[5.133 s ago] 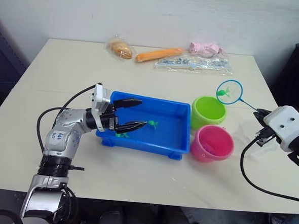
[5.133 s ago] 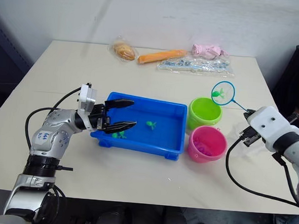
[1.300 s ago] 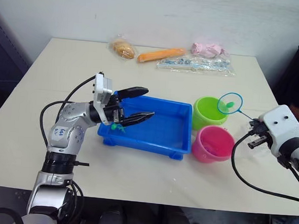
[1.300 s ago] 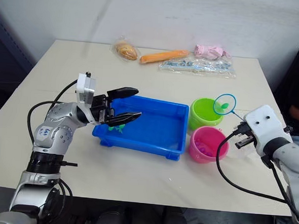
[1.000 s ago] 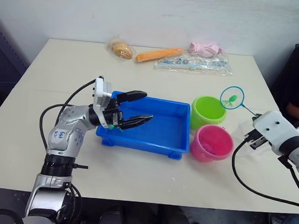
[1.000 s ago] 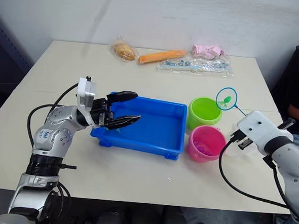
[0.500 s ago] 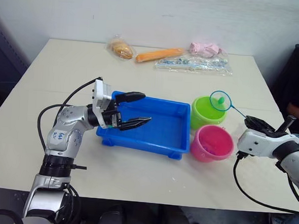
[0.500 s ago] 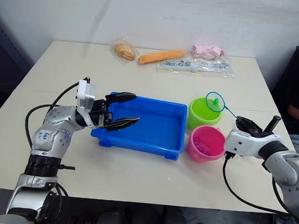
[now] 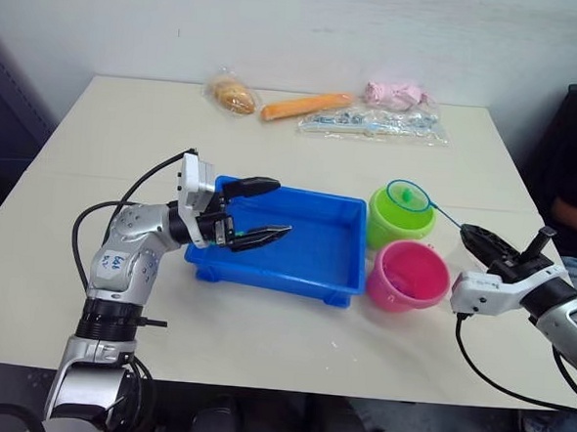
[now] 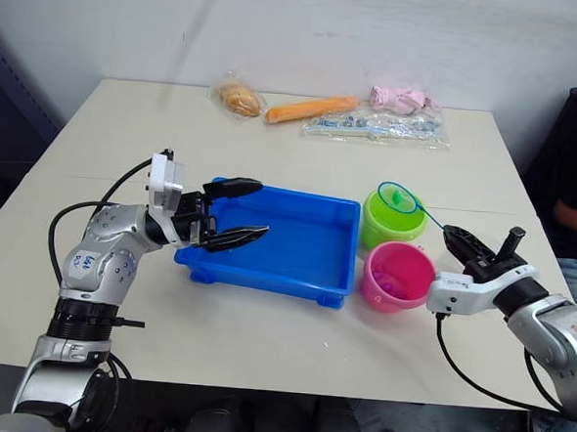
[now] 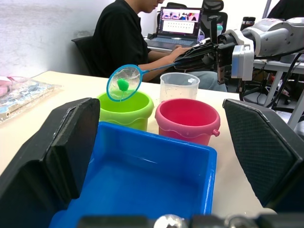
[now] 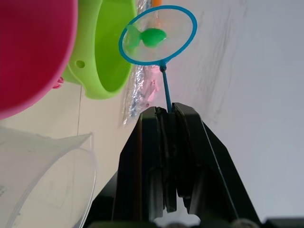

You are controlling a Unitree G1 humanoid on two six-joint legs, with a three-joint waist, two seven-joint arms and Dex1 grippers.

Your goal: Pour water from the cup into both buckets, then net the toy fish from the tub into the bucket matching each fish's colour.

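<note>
Netting step underway: right gripper clamping net handle, ring hanging right over green bucket with green fish sitting in mesh. Pink bucket just beside green bucket, blue tub on far side. Left gripper idling open over tub. Next, I'd guess: tipping net, dumping fish in.

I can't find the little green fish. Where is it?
In the left eye view, the green fish sits in the net, over the green bucket on the robot's right.
</note>
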